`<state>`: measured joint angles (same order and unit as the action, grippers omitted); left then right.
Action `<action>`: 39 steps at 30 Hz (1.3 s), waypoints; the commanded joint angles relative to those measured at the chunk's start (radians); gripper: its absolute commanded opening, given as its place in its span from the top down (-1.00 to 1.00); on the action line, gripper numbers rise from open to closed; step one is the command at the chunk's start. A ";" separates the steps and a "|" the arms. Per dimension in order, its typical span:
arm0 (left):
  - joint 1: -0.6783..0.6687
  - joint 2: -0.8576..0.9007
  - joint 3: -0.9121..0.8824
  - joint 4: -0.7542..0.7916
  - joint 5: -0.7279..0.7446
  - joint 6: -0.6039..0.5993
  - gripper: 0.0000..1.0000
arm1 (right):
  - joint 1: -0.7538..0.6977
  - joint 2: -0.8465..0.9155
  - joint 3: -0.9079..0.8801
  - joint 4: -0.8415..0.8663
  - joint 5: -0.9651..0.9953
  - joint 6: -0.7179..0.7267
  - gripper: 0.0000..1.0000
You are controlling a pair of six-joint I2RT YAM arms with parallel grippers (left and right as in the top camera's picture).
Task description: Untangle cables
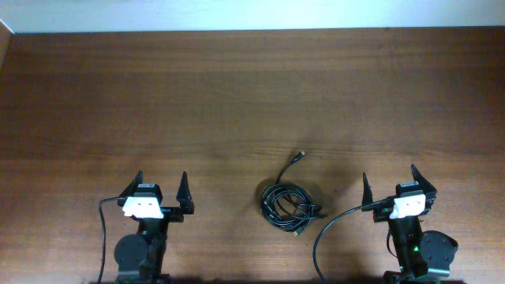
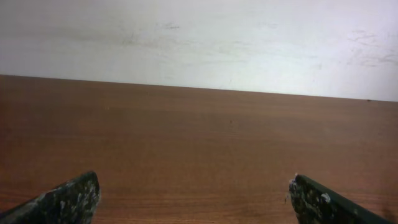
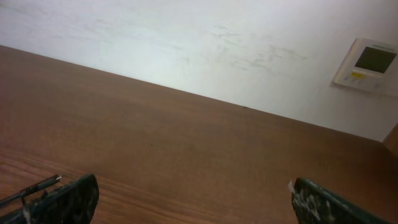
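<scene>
Closest to the lens in both wrist views, scuffed dark fingers (image 2: pixel 65 200) at the bottom corners, spread far apart with bare brown surface (image 2: pixel 199 124) between. From overhead, left hand (image 1: pixel 162 180) released, gripping nothing, parked near the front edge on the left side. Likewise right hand (image 1: pixel 390 175), released and unloaded, moving at the front right. Between the two, nearer the right one, cables (image 1: pixel 288 203) heaped in one tangled black coil flat on the wood, touching neither hand. From the coil's top, one loose strand curving up and away to a small plug (image 1: pixel 300 155). Close by the coil's right side, thicker black lead (image 1: pixel 327 229) looping out from the right arm. At the lower left of the right wrist view, just beside the finger on that side, thin dark tip (image 3: pixel 42 182), possibly a cable end. Beyond the far edge, pale wall (image 3: pixel 186 37) with small white panel (image 3: pixel 371 62) at the right.
</scene>
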<state>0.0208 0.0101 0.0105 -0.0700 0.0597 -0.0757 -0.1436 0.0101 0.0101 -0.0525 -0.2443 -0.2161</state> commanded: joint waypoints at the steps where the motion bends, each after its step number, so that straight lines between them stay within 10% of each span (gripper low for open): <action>1: 0.004 -0.004 -0.001 -0.007 0.005 0.001 -0.98 | 0.152 -0.005 -0.005 -0.008 0.016 0.007 -0.97; 39: 0.004 -0.004 -0.001 0.003 0.029 -0.011 -0.98 | 0.152 -0.005 -0.005 -0.008 0.016 0.007 -0.97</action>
<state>0.0208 0.0101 0.0105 -0.0704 0.0597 -0.0757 0.0021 0.0101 0.0105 -0.0532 -0.2333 -0.2138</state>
